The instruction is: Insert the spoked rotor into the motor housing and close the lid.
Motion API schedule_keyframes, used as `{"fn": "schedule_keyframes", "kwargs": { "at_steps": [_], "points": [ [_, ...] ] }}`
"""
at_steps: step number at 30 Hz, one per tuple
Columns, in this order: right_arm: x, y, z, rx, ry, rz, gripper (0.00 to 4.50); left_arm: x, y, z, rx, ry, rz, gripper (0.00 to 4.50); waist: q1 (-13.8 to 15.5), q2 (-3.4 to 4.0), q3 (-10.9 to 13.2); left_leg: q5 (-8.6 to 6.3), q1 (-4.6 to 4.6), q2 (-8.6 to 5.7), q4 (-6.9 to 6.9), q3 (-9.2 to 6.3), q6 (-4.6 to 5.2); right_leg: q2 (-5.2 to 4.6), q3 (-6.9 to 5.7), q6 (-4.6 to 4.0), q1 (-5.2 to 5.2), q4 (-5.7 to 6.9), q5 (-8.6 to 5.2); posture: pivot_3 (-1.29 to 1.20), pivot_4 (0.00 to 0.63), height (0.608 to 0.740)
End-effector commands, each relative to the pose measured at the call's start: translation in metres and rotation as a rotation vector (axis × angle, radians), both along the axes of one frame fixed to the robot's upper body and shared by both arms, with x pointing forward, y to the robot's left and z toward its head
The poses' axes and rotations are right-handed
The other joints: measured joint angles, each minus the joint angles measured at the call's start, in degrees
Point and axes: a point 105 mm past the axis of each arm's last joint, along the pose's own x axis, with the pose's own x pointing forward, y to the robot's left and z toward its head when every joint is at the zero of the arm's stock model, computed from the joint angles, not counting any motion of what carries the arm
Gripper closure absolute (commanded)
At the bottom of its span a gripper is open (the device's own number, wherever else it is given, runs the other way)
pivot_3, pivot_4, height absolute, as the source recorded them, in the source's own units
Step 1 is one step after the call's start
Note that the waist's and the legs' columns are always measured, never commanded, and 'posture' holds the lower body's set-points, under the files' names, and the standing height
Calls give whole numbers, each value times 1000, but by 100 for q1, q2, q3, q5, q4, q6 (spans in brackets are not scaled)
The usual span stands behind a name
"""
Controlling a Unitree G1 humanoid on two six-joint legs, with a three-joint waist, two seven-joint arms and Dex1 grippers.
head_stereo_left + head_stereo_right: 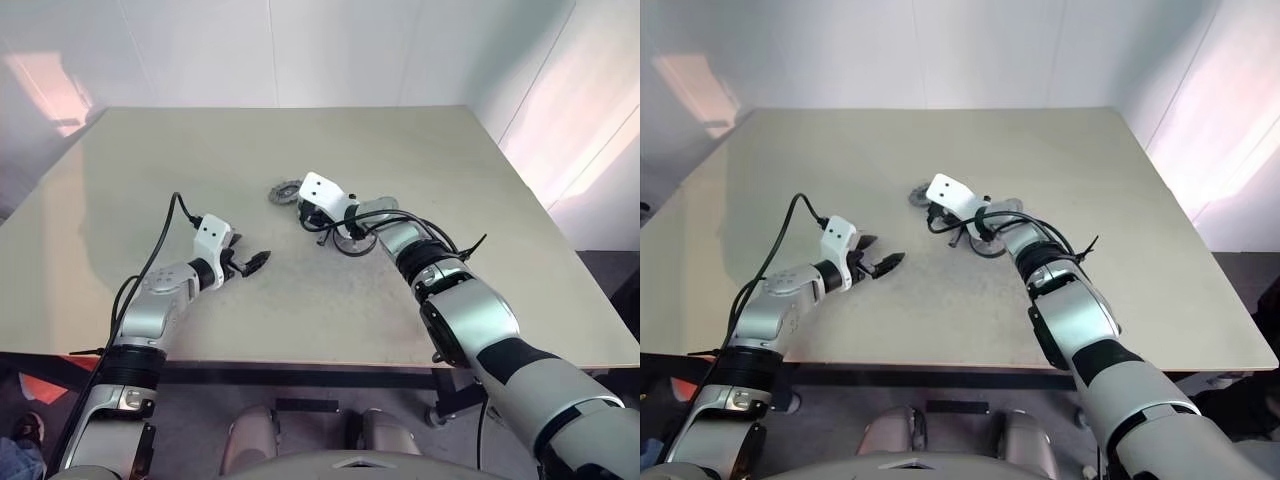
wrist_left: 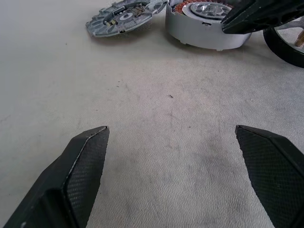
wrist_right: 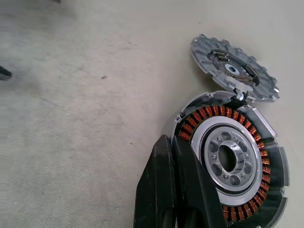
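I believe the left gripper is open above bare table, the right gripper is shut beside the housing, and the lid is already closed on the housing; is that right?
Not quite: the lid is not on the housing. The right wrist view shows it lying on the table next to the housing, whose copper windings are uncovered. The rest holds: the left gripper is open above bare table, and the right gripper is shut beside the housing.

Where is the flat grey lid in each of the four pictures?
Left eye view: the lid lies mid-table, just left of the right gripper.
Right eye view: same place.
Left wrist view: beside the motor housing.
Right wrist view: just beyond the housing.
Shared landmark: the shut right gripper, close by the lid.
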Motion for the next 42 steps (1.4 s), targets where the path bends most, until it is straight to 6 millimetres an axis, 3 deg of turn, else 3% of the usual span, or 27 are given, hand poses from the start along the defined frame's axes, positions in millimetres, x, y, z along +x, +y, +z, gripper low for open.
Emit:
{"fn": "schedule_keyframes", "kwargs": {
  "at_steps": [1, 9, 19, 24, 34, 42],
  "points": [
    [-6, 17, 30, 65, -71, 94, 4474, 4, 3, 15, -1, -61, 6, 0, -2, 0, 0, 0, 0, 1, 0, 0, 0, 0, 0, 0, 0, 0, 0, 0, 0, 740],
    [-36, 5, 23, 44, -49, 156, 4474, 2, 5, 15, 0, -60, 9, 0, 61, -4, 1, 0, 4, -1, 1, 0, 1, 0, 0, 1, 7, 0, 0, 0, 0, 740],
    [-62, -40, 12, -12, 2, 100, 4474, 0, 10, 14, 6, -51, 15, 0, 173, -6, 1, 0, 38, -4, 1, -3, 0, -1, 0, 6, 49, -10, -2, 0, 0, 740],
    [-77, -44, 11, -2, 27, 95, 4474, 1, 8, 14, 6, -48, 12, 0, 171, -6, 1, 0, 39, -3, 0, -3, 0, 0, 0, 9, 49, -11, -3, 0, 0, 740],
    [-87, -53, 12, 9, 59, 63, 4474, 1, 8, 15, 9, -46, 6, 0, 173, -6, 0, 0, 49, -4, 1, -4, 0, -1, 1, 33, 59, -12, -17, 0, 0, 740],
    [-96, -43, 24, 77, 100, 72, 4474, 1, 12, 16, 17, -43, 10, 0, 168, -7, 0, 0, 53, -3, 0, -4, 0, 0, 1, 34, 61, -12, -17, 0, 0, 740]
  ]
}}
